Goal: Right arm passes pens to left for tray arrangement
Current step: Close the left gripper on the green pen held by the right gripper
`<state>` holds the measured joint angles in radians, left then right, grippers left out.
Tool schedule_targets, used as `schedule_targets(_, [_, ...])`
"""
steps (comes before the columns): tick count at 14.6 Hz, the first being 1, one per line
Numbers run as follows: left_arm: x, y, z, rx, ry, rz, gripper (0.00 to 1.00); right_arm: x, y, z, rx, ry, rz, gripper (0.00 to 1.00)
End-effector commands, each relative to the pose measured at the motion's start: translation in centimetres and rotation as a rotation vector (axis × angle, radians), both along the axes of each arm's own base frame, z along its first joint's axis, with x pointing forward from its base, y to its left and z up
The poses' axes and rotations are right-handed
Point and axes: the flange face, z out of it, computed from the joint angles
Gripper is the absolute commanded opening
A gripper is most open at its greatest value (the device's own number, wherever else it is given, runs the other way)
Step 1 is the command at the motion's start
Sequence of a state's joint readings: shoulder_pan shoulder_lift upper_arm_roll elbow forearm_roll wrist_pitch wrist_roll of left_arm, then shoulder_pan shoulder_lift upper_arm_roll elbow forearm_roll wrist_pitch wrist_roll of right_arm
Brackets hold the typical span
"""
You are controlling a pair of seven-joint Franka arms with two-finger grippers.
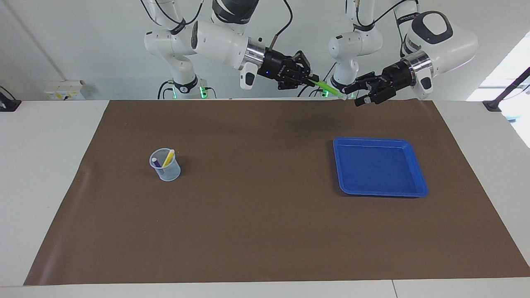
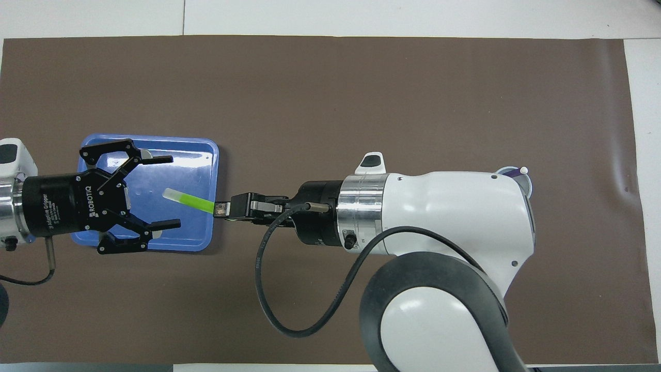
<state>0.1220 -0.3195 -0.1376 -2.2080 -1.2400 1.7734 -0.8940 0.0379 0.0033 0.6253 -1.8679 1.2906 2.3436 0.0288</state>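
Pens' blue tray [image 1: 419, 174] sits on brown mat [image 1: 265, 231] covering white table [image 1: 37, 165].

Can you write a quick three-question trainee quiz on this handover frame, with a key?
1. True or false: the blue tray already has a pen lying in it.
2. Which pen does the right gripper hold? A) yellow B) green C) purple
3. Fill in: the yellow pen and the purple pen stand in the ____.

Key:
1. False. The tray is bare in the facing view; the green pen is held up in the air.
2. B. The right gripper is shut on the green pen, pale end toward the open left gripper.
3. The translucent cup, toward the right arm's end of the table.
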Motion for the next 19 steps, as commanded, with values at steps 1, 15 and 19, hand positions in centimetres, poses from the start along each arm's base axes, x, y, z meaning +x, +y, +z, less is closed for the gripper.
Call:
schedule_targets(1, [-1.1,-0.3,0.1,-0.011,0.030,0.025,0.95,0.0,1.2,0.0,0.015,0.018,-0.015,0.00])
schedule_targets(15, [-2.0,0.4,-0.3,-0.026,0.069,0.014,0.30,-0.1,1.3,0.1,0.007,0.024,-0.015,0.00])
schedule_targets(19, [-2.1,0.4,-0.2,-0.023,0.066,0.006,0.03,-0.3,1.5,0.1,0.006,0.024,-0.010,0.00])
